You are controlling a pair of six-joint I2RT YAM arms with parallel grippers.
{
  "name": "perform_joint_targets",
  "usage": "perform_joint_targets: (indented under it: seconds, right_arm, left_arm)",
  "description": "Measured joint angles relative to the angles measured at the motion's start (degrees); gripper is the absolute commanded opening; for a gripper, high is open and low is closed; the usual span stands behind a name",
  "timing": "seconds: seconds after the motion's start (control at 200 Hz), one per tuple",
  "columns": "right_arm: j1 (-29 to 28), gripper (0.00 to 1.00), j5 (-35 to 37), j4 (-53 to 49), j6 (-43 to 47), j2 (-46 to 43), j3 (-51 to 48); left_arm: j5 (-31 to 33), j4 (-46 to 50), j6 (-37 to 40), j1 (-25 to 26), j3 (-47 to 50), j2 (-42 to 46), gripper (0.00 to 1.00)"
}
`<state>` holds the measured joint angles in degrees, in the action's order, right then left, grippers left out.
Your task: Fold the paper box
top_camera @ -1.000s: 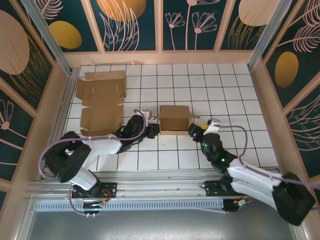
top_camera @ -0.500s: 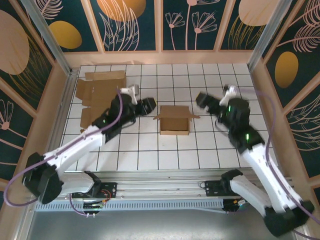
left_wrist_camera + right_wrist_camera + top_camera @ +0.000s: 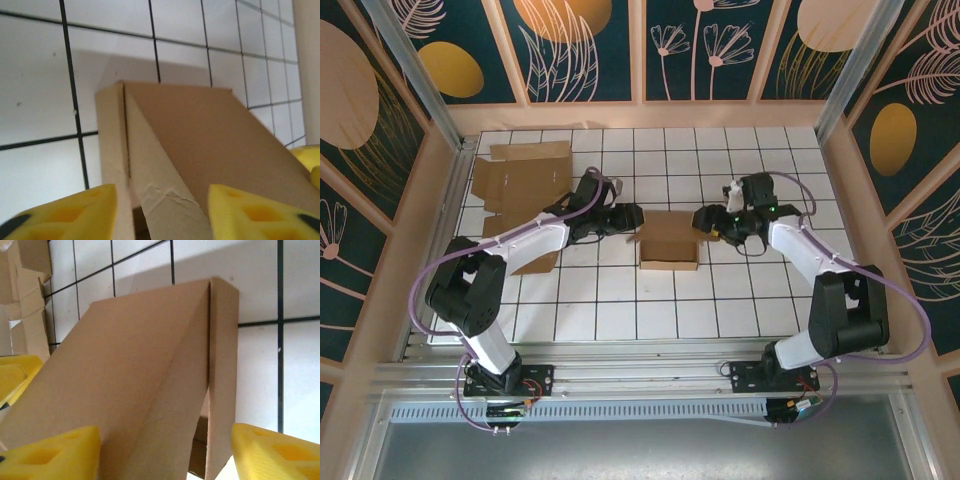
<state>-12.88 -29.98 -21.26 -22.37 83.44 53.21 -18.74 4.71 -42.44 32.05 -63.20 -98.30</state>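
I am reaching my left hand [image 3: 626,215] and right hand [image 3: 704,221], both spread, around opposite end flaps of the paper box [image 3: 669,243] sitting on the desk [image 3: 740,300].

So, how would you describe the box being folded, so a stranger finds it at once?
Start from the white gridded table, and go to its middle. A cardboard box stands there. Unlike the flat cardboard sheets at the far left corner, it is raised, with upright walls.
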Motion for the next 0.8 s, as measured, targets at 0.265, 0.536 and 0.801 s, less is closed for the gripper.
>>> perform_joint_targets:
  seconds: [0.265,0.536,0.801]
  right_arm:
    - [-1.25,0.39,0.04,10.47,-4.83,-0.26,-9.68]
    - [-1.9,0.4,0.59,16.63,-8.22,-0.26,-11.41]
    - [-1.92,0.39,3.17,16.96,-8.46,-0.7,-11.28]
  left_arm:
    - [-5.29,-4.9,-1.75,0.52,6.1,-3.72,0.12]
    - [-6.34,-6.99,-2.82,0.81,6.64,-4.35,0.06]
    - [-5.27,-6.86,-2.82,0.92,6.62,-3.65,0.0]
